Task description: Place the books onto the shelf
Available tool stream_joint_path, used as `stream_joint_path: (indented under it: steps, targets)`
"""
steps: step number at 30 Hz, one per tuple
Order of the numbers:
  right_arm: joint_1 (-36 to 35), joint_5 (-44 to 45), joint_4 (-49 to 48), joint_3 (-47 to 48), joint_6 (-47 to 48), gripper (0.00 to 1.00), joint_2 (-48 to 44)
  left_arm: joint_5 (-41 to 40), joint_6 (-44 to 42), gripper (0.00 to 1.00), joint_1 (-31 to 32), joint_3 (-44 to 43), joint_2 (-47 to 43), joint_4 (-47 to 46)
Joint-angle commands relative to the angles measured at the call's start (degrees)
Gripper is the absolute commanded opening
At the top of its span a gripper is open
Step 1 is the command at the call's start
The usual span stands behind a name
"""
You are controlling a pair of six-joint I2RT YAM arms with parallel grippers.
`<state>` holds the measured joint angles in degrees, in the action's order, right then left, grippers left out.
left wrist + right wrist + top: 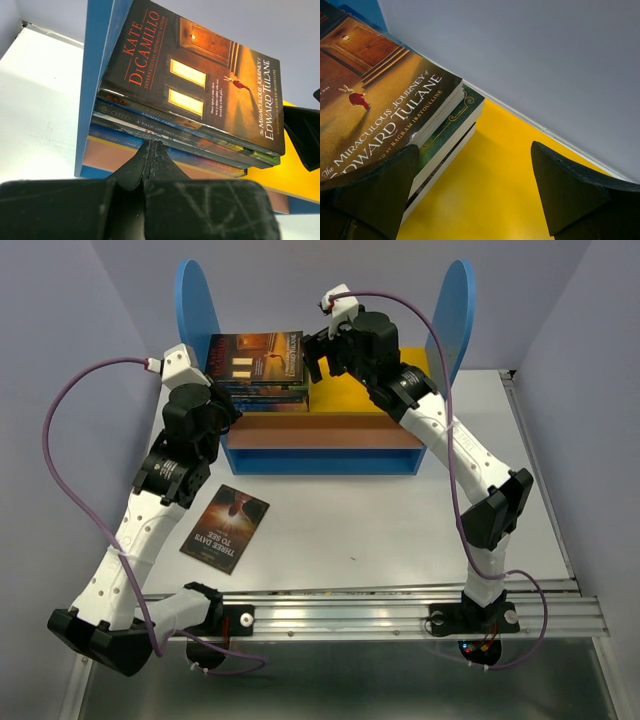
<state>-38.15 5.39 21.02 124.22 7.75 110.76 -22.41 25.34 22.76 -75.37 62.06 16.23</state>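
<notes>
Atop the shelf (340,400), stacked books (255,355) lie beside the open right jaws.

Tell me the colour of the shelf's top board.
Yellow. The top board shows best in the right wrist view, beside the stacked books.

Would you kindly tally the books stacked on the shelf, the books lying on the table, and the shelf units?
Glossy paperback books stacked on the yellow top board: 5, going by the spines in the left wrist view
Dark paperback book lying flat on the white table: 1
Blue-sided shelf unit: 1
Total: 7
</notes>
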Motion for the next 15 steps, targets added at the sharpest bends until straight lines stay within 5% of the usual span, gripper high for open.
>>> stream_joint_path:
  steps: [1,15]
  targets:
    - [-1.39,-3.63,-3.61,2.6,-0.89,1.0,0.69,-2.11,-0.21,0.0,-0.26,-1.0,-1.16,-0.76]
    - [-1.4,4.09,-4.14,1.9,-2.21,1.0,-1.69,-3.07,0.5,0.05,-0.26,-1.88,-0.27,0.12]
